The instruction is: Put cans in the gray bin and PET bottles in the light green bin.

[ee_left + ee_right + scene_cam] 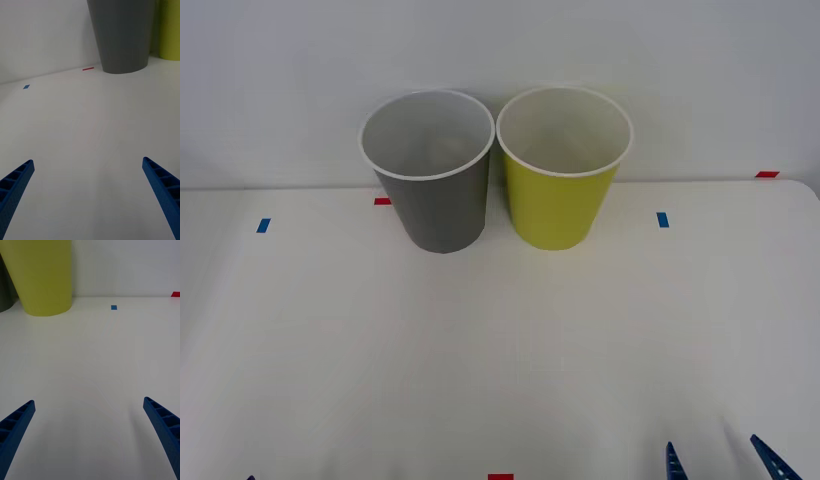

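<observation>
Counter (500, 360): I see a plain white top meeting a white wall at its far edge.
Gray bin (432, 175): upright near the far edge, left of the middle.
Light green bin (561, 170): upright just beside the gray bin on its right, rims about touching.
Blue tape marks: one toward the left edge (263, 225), one toward the right edge (663, 219).
Red tape marks: one by the gray bin's base (382, 201), one at the far right corner (767, 174), one at the near edge (500, 477).

One gray bin (435, 190), one light green bin (560, 195).
</observation>
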### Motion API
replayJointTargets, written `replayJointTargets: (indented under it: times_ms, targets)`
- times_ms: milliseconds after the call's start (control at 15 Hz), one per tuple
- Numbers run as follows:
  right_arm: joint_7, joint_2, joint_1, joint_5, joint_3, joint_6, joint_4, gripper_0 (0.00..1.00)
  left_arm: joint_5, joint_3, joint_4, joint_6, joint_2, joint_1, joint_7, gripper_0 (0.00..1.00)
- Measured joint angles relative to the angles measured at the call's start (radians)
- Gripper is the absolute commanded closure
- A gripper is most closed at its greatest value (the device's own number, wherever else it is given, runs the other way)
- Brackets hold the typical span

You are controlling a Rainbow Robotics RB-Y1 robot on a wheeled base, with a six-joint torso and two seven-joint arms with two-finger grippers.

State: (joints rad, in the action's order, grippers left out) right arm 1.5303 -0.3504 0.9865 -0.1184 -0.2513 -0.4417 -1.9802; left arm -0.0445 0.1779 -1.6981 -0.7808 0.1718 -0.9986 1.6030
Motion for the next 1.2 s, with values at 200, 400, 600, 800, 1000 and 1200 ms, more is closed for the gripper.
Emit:
replayJointTargets:
  times_ms: [200, 400, 600, 800, 1000, 1200]
  targets:
    - [-0.004, 0.007, 0.001, -0.005, -0.003, -0.009, 0.001, 0.0, 0.0, 0.0, 0.0, 0.0, 0.0, 0.0, 0.0, 0.0]
    - [-0.005, 0.008, 0.0, -0.007, -0.003, -0.009, 0.001, 0.0, 0.0, 0.0, 0.0, 0.0, 0.0, 0.0, 0.0, 0.0]
    - [-0.005, 0.008, 0.0, -0.007, -0.003, -0.009, 0.001, 0.0, 0.0, 0.0, 0.0, 0.0, 0.0, 0.0, 0.0, 0.0]
    - [-0.005, 0.008, 0.0, -0.007, -0.003, -0.009, 0.001, 0.0, 0.0, 0.0, 0.0, 0.0, 0.0, 0.0, 0.0, 0.0]
    - [-0.005, 0.008, 0.0, -0.007, -0.003, -0.009, 0.001, 0.0, 0.0, 0.0, 0.0, 0.0, 0.0, 0.0, 0.0, 0.0]
    - [-0.005, 0.008, 0.0, -0.007, -0.003, -0.009, 0.001, 0.0, 0.0, 0.0, 0.0, 0.0, 0.0, 0.0, 0.0, 0.0]
